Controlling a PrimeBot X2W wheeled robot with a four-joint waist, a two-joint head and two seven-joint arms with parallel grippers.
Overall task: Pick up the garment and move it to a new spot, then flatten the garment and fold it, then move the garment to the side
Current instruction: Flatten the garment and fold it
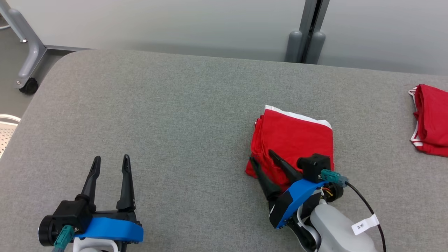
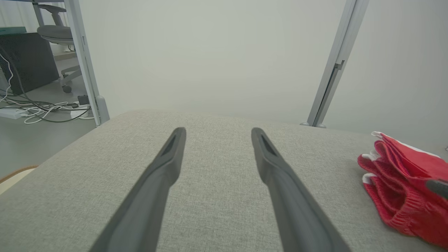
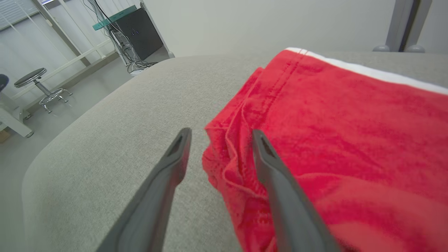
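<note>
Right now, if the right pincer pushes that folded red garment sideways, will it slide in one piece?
Likely not. The garment is soft cloth with loose stacked layers at one edge, so it would probably bunch. The table looks covered in rough grey fabric, which may drag the bottom layer. Lifted by one edge, it should droop open.

Garment (image 1: 292,140) red w/ white edge band, 2nd garment (image 1: 432,119) red w/ white trim stripes, worktop (image 1: 175,122) mid-grey fine weave, left tool (image 1: 111,158) & right tool (image 1: 261,156) black fingers (image 1: 91,178) on blue brackets (image 1: 112,229), teal connectors (image 1: 330,175), wall (image 1: 175,24) pale grey
</note>
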